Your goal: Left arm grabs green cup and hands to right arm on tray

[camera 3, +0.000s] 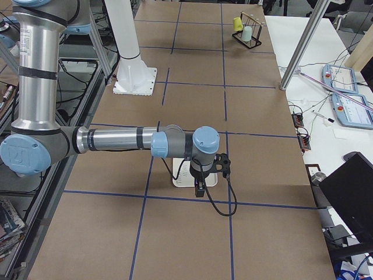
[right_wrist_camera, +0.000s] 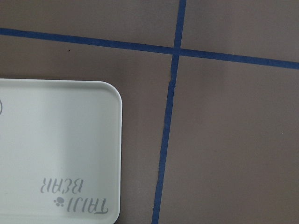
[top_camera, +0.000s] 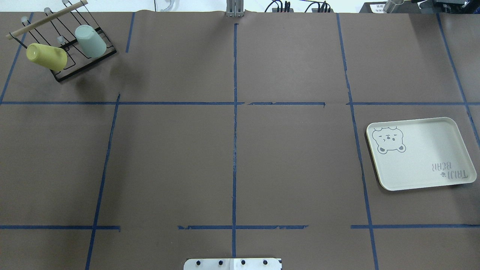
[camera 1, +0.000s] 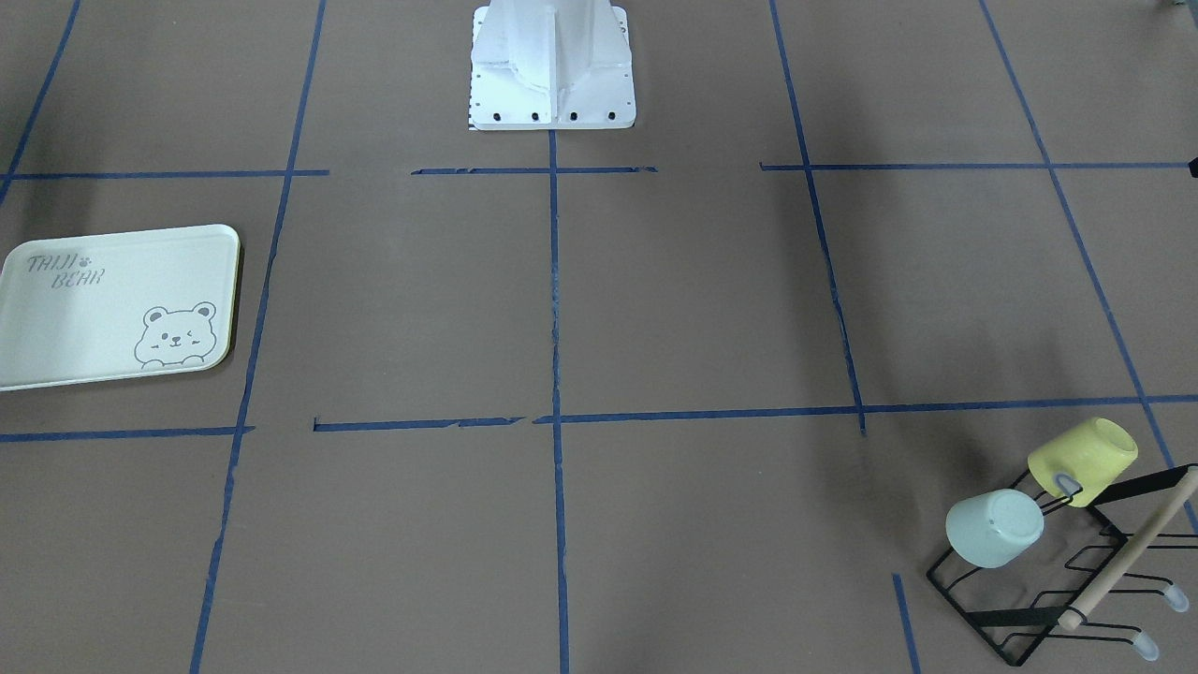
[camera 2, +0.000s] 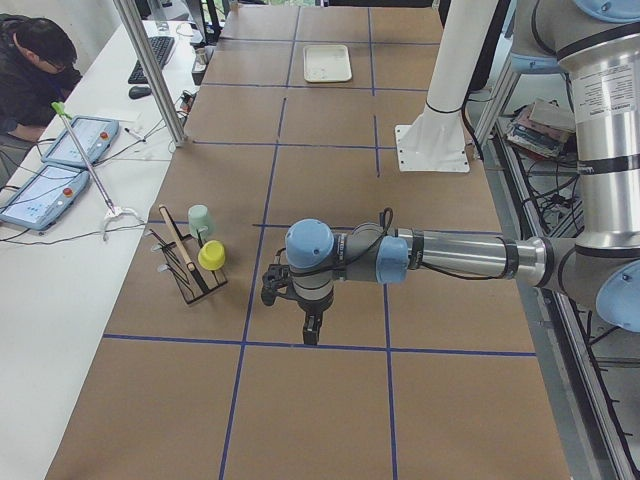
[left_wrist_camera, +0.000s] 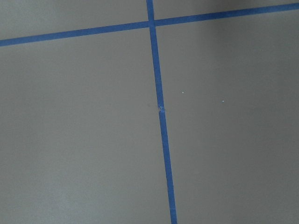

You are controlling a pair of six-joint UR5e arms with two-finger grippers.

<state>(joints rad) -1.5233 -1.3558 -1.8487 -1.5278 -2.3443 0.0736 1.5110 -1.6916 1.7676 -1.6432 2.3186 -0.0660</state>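
Start at the black, cabled left gripper (camera 2: 311,328), which hangs fingers-down from the near arm in the left side view. You cannot tell whether its jaws are spread or closed, because no closer view shows them. Directly below it is the flat, matte brown table covering (left_wrist_camera: 84,140), crossed by blue tape lines (left_wrist_camera: 161,126).

Out from this gripper, on the side away from the robot's base, stands a black wire rack (camera 1: 1015,618) with a round wooden bar (camera 1: 1128,548). The mint-green cup (camera 1: 994,529), small, smooth, slightly tapered plastic, sits tilted and mouth-down on a rack prong. A yellow cup (camera 1: 1083,461) of the same shape sits on the neighbouring prong, apart from it. Nothing stands between the gripper and the rack.

The black right gripper (camera 3: 200,188) also hangs fingers-down, and you cannot tell its jaw state either. Beneath it, partly hidden by it, lies the pale cream-green rectangular tray (top_camera: 420,157). The tray has rounded corners, a low rim, a grey bear drawing (top_camera: 390,139) and "TAIJI BEAR" lettering. The mint-green cup is well apart from this gripper, at the table's opposite end.
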